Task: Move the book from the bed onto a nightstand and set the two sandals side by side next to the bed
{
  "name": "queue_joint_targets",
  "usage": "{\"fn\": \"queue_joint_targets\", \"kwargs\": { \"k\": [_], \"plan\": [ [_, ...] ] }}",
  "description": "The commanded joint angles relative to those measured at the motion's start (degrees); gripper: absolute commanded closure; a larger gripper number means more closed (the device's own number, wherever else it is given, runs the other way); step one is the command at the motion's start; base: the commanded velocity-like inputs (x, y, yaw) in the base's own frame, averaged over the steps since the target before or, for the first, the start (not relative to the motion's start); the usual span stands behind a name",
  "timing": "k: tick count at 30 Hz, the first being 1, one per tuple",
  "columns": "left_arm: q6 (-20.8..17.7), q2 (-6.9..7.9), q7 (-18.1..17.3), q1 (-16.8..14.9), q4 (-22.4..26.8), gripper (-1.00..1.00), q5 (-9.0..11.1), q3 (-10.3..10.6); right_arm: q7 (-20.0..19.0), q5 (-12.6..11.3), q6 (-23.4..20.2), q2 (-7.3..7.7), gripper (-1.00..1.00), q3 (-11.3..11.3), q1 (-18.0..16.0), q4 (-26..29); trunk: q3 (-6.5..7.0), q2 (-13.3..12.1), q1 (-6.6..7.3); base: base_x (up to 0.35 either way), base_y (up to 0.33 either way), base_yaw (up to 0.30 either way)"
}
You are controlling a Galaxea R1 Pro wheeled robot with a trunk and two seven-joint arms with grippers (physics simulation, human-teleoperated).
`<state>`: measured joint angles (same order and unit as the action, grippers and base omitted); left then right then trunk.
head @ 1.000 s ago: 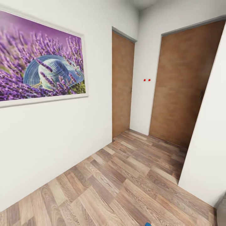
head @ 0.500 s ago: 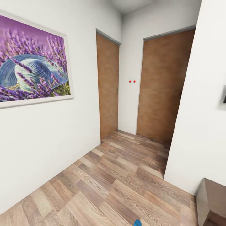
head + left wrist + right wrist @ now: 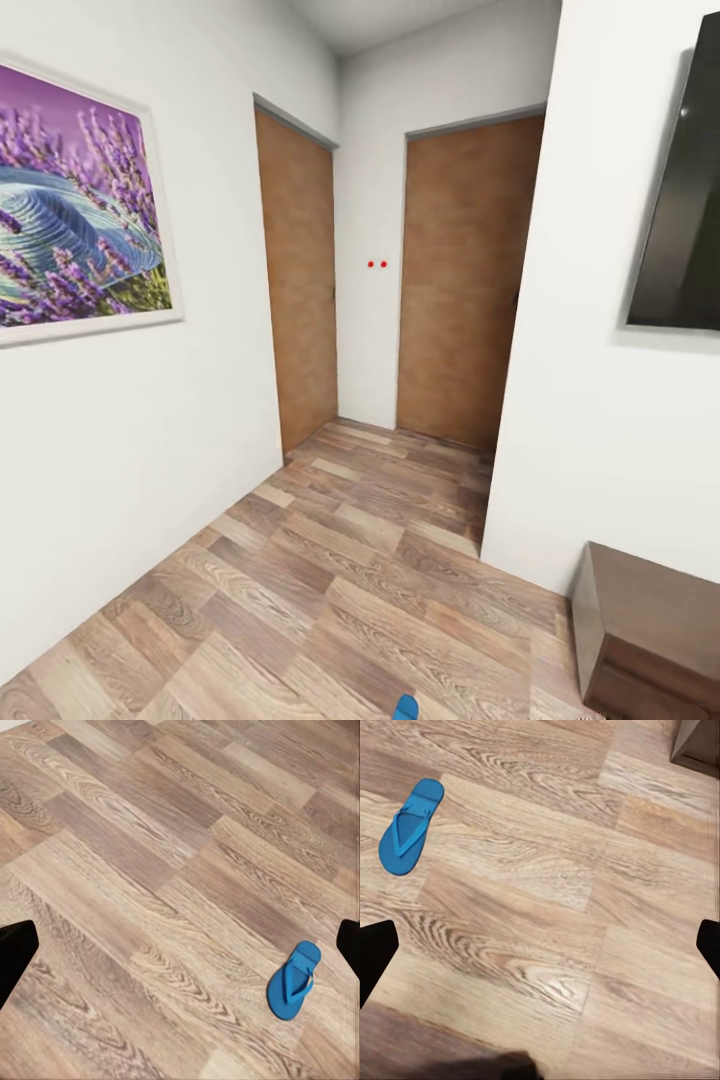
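Observation:
One bright blue sandal (image 3: 294,980) lies flat on the wood-plank floor (image 3: 150,870), strap side up. Its tip also pokes in at the lower edge of the head view, sandal (image 3: 405,708). In the left wrist view my left gripper (image 3: 180,949) hangs open above the floor, with the sandal off toward one dark fingertip (image 3: 349,943). My right gripper (image 3: 540,949) is open too, over bare planks, and the sandal (image 3: 410,826) lies well off to one side of it. Nothing sits between either pair of fingers. The book, the bed and the nightstand are out of view.
Ahead, a short passage ends in two brown doors (image 3: 298,290) (image 3: 460,280). A lavender picture (image 3: 70,230) hangs on the left white wall. On the right, a dark screen (image 3: 680,210) hangs above a low dark brown cabinet (image 3: 650,630), whose corner (image 3: 697,742) shows by the right wrist.
The head view has swung to the right: picture and doors slid left, and the wall screen and brown cabinet came into sight. The sandal's tip drifted left along the lower edge.

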<state>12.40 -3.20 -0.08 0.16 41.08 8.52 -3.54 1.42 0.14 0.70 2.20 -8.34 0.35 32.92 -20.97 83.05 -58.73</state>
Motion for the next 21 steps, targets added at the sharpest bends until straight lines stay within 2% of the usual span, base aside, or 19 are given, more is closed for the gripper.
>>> {"fn": "queue_joint_targets", "kwargs": {
  "k": [1, 21],
  "plan": [
    [0.08, -0.04, -0.01, 0.02, 0.06, -1.0, 0.36, -0.03, 0.1, -0.01, 0.08, -0.01, -1.0, 0.03, 0.0, 0.04, 0.01, 0.03, 0.0, 0.0, 0.0, -0.278],
    [0.08, -0.03, -0.01, 0.02, 0.06, -1.0, 0.36, -0.01, 0.1, -0.13, 0.07, 0.0, -1.0, 0.14, 0.0, 0.04, 1.0, 0.03, 0.0, 0.0, 0.0, -0.278]
  ]
}}
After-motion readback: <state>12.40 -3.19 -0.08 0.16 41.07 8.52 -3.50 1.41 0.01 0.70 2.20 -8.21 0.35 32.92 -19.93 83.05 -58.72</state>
